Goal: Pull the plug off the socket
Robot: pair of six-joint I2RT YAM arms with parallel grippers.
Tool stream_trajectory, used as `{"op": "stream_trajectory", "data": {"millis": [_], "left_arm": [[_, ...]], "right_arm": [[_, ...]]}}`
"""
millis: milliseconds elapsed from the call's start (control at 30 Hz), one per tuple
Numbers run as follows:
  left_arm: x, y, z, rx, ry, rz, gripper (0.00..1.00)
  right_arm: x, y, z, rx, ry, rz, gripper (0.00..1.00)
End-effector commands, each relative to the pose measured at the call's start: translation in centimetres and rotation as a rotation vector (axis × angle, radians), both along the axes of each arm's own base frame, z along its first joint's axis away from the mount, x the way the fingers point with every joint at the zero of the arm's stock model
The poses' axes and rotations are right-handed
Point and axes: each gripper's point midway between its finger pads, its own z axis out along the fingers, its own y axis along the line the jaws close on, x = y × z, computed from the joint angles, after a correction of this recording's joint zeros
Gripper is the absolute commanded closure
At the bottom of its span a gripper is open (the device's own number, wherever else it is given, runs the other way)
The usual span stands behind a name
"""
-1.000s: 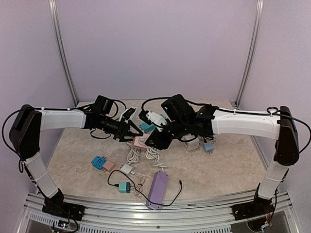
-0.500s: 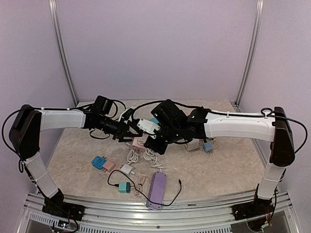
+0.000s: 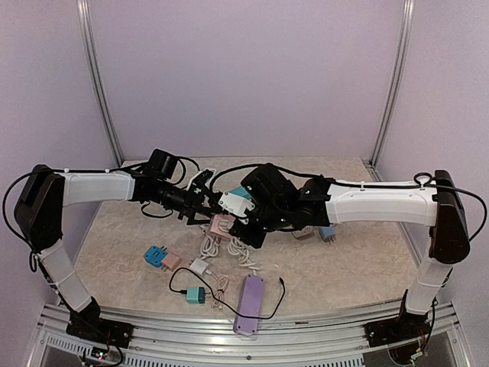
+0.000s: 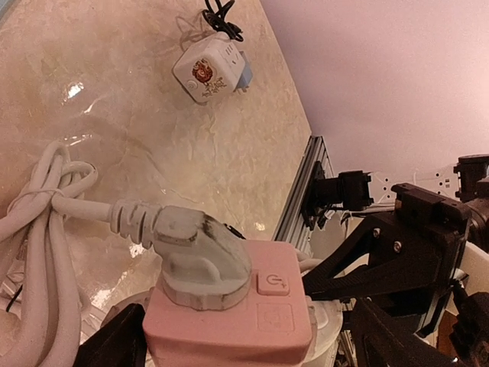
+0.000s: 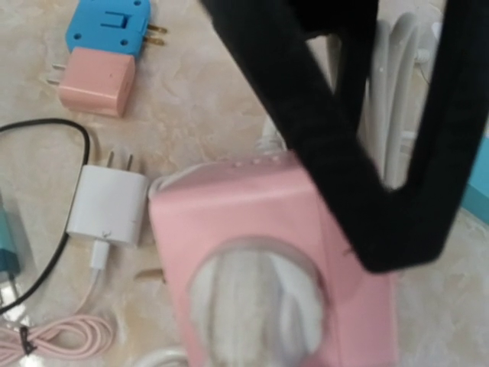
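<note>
Nearest you, by the table's [image 3: 359, 267] front edge, lies the purple strip [image 3: 250, 304], with a teal adapter [image 3: 196, 294] just to its left. A little beyond sit a white charger [image 3: 199, 266] and, further left, a blue adapter [image 3: 156, 254] right against a pink adapter [image 3: 172, 261]. Past those you see the white cord [image 3: 233, 246] bundled in a coil, and just behind it the pink socket [image 3: 222, 224], held up over mid-table. The white plug [image 4: 202, 256] is seated in the socket's upper face, its prongs hidden. Its long axis lies flat across that face, and its ribbed neck points toward the coil, away from the socket's buttons. You can read only a power symbol on the upper button [image 4: 273, 283]; the mark on the one below is too faint. Off to the right, at about the same depth, stands a white cube [image 4: 208, 70] with a round red emblem whose writing is unreadable, and a blue plug [image 4: 244, 74] at its side. From the left, your left gripper [image 4: 244, 313] has its fingers spread wide, one on each side of the socket, clasping nothing. Your right gripper [image 5: 386, 241] has its fingers nearly closed, tips over the socket's edge beside the plug; you cannot tell whether they pinch anything.
</note>
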Motion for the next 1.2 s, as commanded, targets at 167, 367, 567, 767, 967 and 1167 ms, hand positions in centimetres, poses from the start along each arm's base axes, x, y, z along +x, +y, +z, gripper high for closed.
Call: {"op": "stream_trajectory", "data": {"millis": [167,367,567,767,967,1167], "left_arm": [[-0.8,-1.0,-0.7,0.017,0.015,-0.057,0.15],[-0.8,-1.0,-0.6,0.028,-0.003,-0.056,0.36],[-0.8,-1.0,-0.4,0.027,-0.017,-0.056,0.47],[-0.9,-1.0,0.2,0.016,-0.045,-0.066,0.52],[-1.3,-1.3,0.8,0.010,-0.077,-0.082,0.54],[-1.5,-1.5,1.0,0.016,-0.099,-0.089,0.55]], "right_arm": [[0.2,0.5,3.6,0.098,-0.060,-0.003,1.00],[0.2,0.6,3.7,0.105,-0.059,-0.003,1.00],[0.1,0.6,3.7,0.106,-0.057,0.000,1.00],[-0.2,0.8,3.8,0.129,-0.042,0.017,1.00],[-0.5,1.0,4.6,0.205,0.022,0.054,1.00],[-0.2,0.8,4.5,0.234,0.069,0.057,1.00]]}}
